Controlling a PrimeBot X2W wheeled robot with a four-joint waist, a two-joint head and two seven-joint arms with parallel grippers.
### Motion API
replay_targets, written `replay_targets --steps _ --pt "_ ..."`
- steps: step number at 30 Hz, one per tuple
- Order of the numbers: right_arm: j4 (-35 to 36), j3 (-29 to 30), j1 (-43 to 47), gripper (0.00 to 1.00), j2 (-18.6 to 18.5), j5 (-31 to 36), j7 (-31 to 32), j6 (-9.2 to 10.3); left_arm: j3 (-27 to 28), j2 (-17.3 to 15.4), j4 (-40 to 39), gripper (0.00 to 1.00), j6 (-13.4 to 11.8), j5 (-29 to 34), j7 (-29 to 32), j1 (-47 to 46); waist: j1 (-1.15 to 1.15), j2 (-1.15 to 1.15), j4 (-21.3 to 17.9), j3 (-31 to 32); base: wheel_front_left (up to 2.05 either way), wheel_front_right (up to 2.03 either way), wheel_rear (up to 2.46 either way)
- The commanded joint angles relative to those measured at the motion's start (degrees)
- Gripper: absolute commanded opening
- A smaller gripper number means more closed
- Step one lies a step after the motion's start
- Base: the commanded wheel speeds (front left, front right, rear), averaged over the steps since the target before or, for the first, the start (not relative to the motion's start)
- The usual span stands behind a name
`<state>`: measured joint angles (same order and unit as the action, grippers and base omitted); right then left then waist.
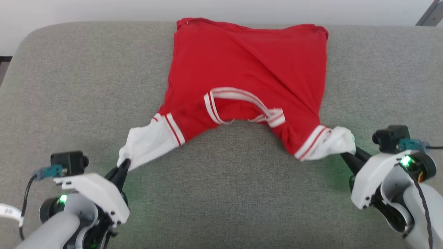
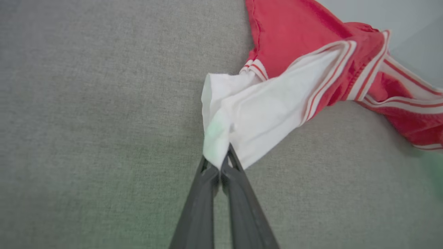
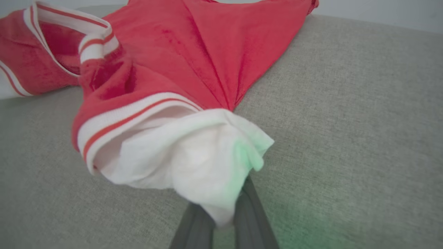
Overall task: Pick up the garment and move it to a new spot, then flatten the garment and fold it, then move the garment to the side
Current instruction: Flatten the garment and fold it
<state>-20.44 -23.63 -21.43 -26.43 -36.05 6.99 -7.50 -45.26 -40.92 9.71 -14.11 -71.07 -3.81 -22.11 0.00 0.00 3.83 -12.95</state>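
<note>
The garment (image 1: 247, 65), a red T-shirt with white sleeve ends, lies spread on the grey cushion with its striped neckline (image 1: 242, 107) toward me. My left gripper (image 1: 123, 165) is shut on the white end of the left sleeve (image 1: 147, 143). In the left wrist view that gripper (image 2: 221, 160) pinches the white cloth (image 2: 256, 117) at its tip. My right gripper (image 1: 344, 154) is shut on the white end of the right sleeve (image 1: 332, 141). From the right wrist, the white sleeve end (image 3: 193, 152) bunches over the right gripper (image 3: 225, 214), hiding its fingertips.
The grey fabric cushion (image 1: 225, 193) spans the head view, with rounded far corners and a pale wall behind it. The shirt's hem reaches the cushion's far edge (image 1: 249, 22). A dark bracket (image 1: 431, 14) shows at the top right.
</note>
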Motion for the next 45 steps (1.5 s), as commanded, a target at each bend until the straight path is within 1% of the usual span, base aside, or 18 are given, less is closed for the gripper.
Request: replay_targets --steps 1,3,4,10,21,25,29,30,31,32,33,35,40,45 --pt "2.37 1.16 2.45 0.0 -0.24 0.86 1.64 0.01 0.31 -1.01 -2.02 0.0 -1.38 -0.78 -0.17 2.33 0.0 0.0 0.19 0.14 0.0 0.0 0.0" --pt "4.35 2.49 4.5 0.0 -0.32 1.08 3.41 0.01 0.34 -1.73 -3.85 0.0 -2.48 -1.52 -0.01 4.16 0.0 0.0 0.35 0.24 0.0 0.0 0.0" --pt "4.35 2.49 4.5 0.0 -0.32 1.08 3.41 0.01 0.34 -1.73 -3.85 0.0 -2.48 -1.52 -0.01 4.16 0.0 0.0 0.35 0.24 0.0 0.0 0.0" --pt "11.03 4.93 10.05 0.0 -1.02 1.99 8.1 0.01 0.39 -3.24 -8.78 0.0 -5.27 -3.25 0.11 8.97 0.0 0.0 0.92 0.33 0.0 0.0 0.0" --pt "21.36 9.59 21.32 0.0 -1.98 1.87 18.09 0.01 1.12 -4.04 -14.4 0.0 -9.4 -6.23 -0.97 15.66 0.0 0.0 1.55 -0.33 0.0 0.0 0.0" --pt "24.48 11.02 24.69 0.0 -1.52 1.64 21.12 0.01 1.32 -3.83 -15.88 0.0 -10.27 -7.09 -1.28 17.16 0.0 0.0 1.56 -0.68 0.0 0.0 0.0" --pt "25.93 12.57 25.92 0.0 -0.41 3.35 22.19 0.01 1.48 -3.86 -16.51 0.0 -10.68 -7.08 -1.61 17.43 0.0 0.0 1.51 -1.13 0.0 0.0 0.0" --pt "25.89 12.92 25.96 0.27 0.06 3.97 22.46 0.01 1.58 -3.78 -16.63 0.0 -10.7 -6.88 -1.65 16.97 0.0 0.0 1.53 -1.27 0.0 0.0 0.0" --pt "25.89 13.15 25.92 0.44 0.6 4.6 22.86 0.01 1.62 -3.65 -16.78 0.0 -10.58 -6.72 -1.69 16.53 0.0 0.0 1.52 -1.39 0.0 0.0 0.0" --pt "25.99 13.5 25.75 0.91 1.1 5.17 23.23 0.01 1.67 -3.61 -16.87 0.0 -10.54 -6.54 -1.64 16.16 0.0 0.0 1.52 -1.5 0.0 0.0 0.0" --pt "26.33 13.78 25.42 1.0 1.55 5.74 23.6 0.01 1.67 -3.61 -16.93 0.0 -10.53 -6.4 -1.59 15.82 0.0 0.0 1.49 -1.63 0.0 0.0 0.0" --pt "27.4 14.28 24.82 1.0 2.57 6.38 24.37 0.01 1.78 -3.46 -17.03 0.0 -10.5 -6.16 -1.65 15.14 0.0 0.0 1.45 -1.95 0.0 0.0 0.0" --pt "32.86 16.42 23.75 1.0 3.32 8.47 26.08 0.01 2.17 -3.16 -17.31 0.0 -10.2 -5.47 -2.12 13.92 0.0 0.0 1.26 -2.93 0.0 0.0 0.0" --pt "37.52 19.45 19.84 1.0 4.9 9.76 26.47 0.01 2.33 -2.89 -17.53 0.0 -10.03 -4.65 -2.27 12.56 0.0 0.0 1.07 -4.55 0.0 0.0 0.0"
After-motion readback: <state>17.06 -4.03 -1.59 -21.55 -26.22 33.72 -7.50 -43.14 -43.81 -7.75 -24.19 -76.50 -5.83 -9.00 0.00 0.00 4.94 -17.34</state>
